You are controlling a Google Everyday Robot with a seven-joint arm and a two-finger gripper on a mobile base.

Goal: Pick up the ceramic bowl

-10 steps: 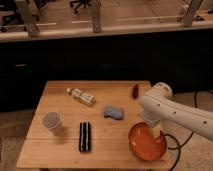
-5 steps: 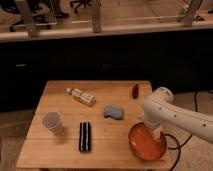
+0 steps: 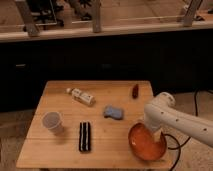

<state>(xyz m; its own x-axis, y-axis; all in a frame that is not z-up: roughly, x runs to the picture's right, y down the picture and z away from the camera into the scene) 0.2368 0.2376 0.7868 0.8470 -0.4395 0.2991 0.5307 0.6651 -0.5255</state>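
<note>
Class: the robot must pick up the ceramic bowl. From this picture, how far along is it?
Done: the approach; the gripper sits at the far rim of the ceramic bowl, near a front corner of the table. In hand: the grasp; the bowl looks tipped towards the camera, but I cannot tell if it is off the table. Left: lifting it clear.

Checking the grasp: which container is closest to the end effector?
The orange-red ceramic bowl, front right: the end effector is at its rim. The pale cup and bottle sit farther left.

The white arm (image 3: pixel 186 123) reaches in from the right, bent downward, claw (image 3: pixel 151 131) hanging low.
</note>
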